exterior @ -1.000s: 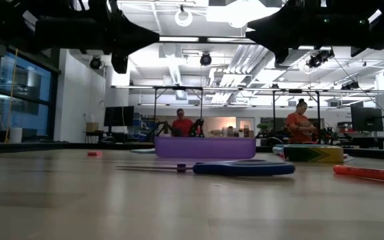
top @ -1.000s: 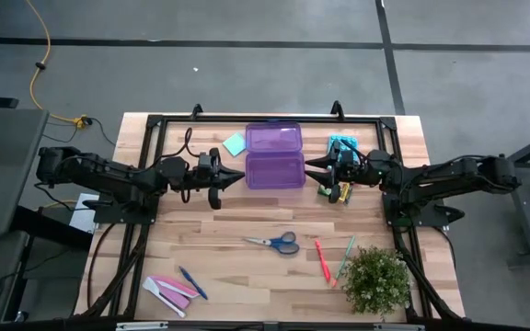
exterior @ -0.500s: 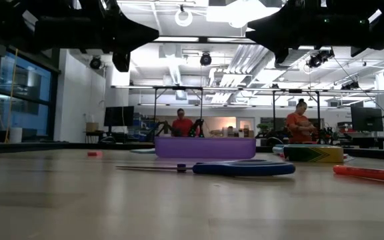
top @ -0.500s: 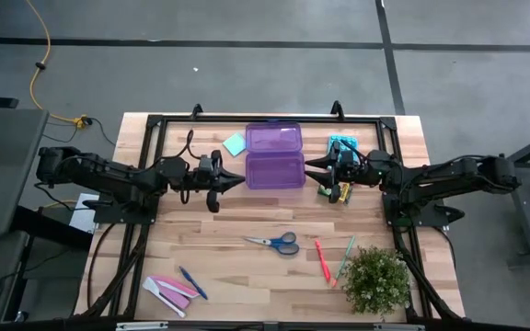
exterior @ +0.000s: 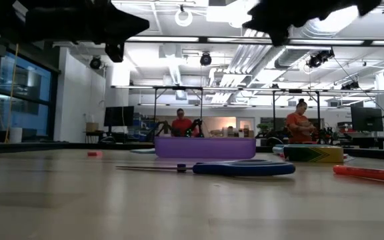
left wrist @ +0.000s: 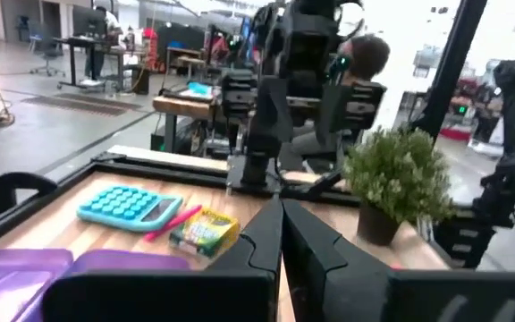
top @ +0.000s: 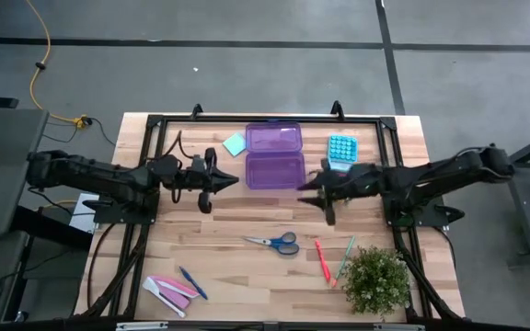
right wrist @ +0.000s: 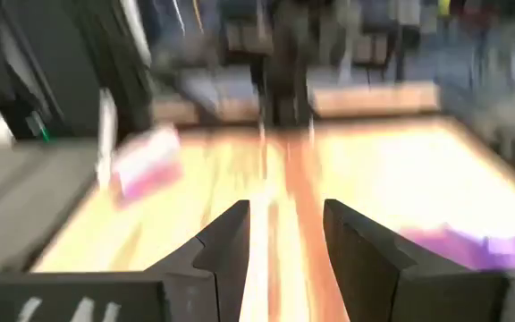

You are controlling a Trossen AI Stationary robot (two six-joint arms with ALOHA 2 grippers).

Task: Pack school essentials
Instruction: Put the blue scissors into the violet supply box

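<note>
My left gripper (top: 235,179) hangs shut above the table, just left of the open purple box (top: 275,157). My right gripper (top: 301,187) is open and held above the table at the box's near right corner. Blue-handled scissors (top: 275,243), an orange-red pen (top: 322,260) and a green pen (top: 346,256) lie flat toward the near edge. A blue pen (top: 191,282) lies near left, and the green sticky-note pad (top: 235,143) lies left of the box. The yellow crayon box (left wrist: 204,231) shows in the left wrist view; in the high view my right arm covers it.
A light-blue calculator (top: 341,147) lies right of the purple box. A potted plant (top: 376,279) stands at the near right corner. Pink and white flat pieces (top: 168,290) lie near left. A black frame (top: 145,165) borders the table. People stand in the room behind.
My right gripper has swung from beside the crayon box toward the table's near edge and slightly left, and it has risen in the low view. My left gripper has drawn back a little toward the table's left. Nothing on the table has moved.
</note>
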